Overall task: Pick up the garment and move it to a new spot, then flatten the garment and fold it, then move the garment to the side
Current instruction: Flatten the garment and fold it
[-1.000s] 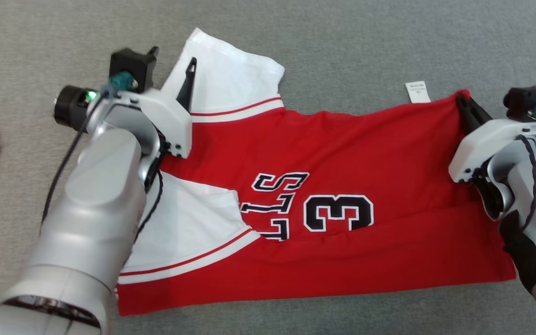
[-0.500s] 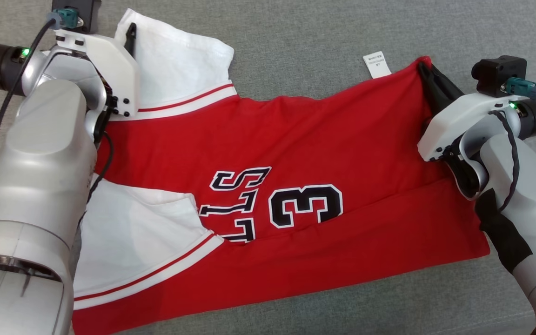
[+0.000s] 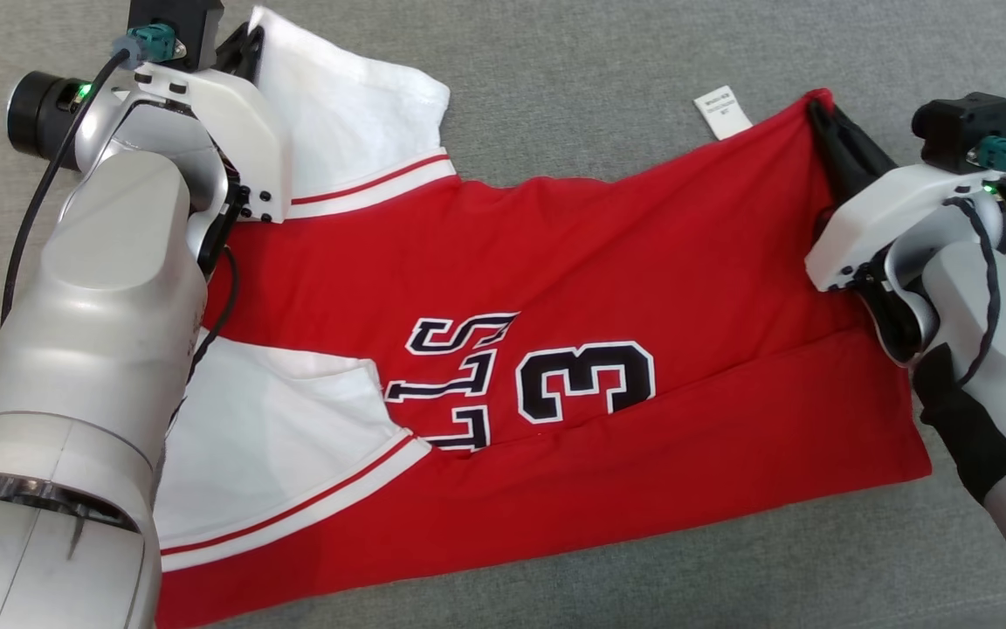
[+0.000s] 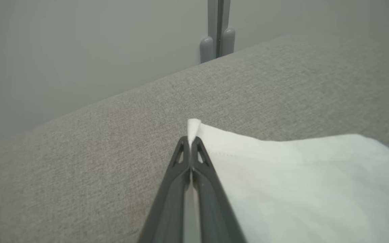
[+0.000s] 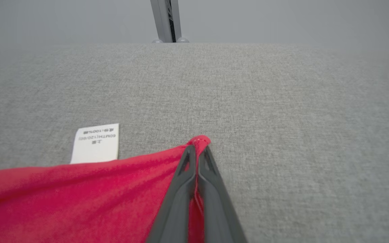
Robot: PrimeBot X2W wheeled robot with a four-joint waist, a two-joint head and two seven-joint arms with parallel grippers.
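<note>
The garment point(image 3: 555, 262) is a red jersey with white sleeves and black lettering, lying spread on the grey surface point(image 3: 599, 70). At its far left, my left gripper point(image 3: 251, 39) is shut on the corner of the upper white sleeve point(image 3: 354, 114); the left wrist view shows white cloth point(image 4: 299, 179) pinched at that gripper's point(image 4: 191, 140) tips. Far right, my right gripper point(image 3: 820, 114) is shut on the red hem corner, and in the right wrist view the red cloth point(image 5: 79, 195) runs into the closed tips of that gripper point(image 5: 198, 148).
A white care label point(image 3: 723, 114) sticks out from the far hem edge, and the label point(image 5: 96, 143) also lies flat in the right wrist view. Bare grey surface surrounds the garment. A grey wall with an upright post point(image 4: 217, 30) stands beyond the far edge.
My left gripper went from open over the white sleeve to shut on its corner. The head camera shifted. My right gripper kept its hold on the red hem corner.
</note>
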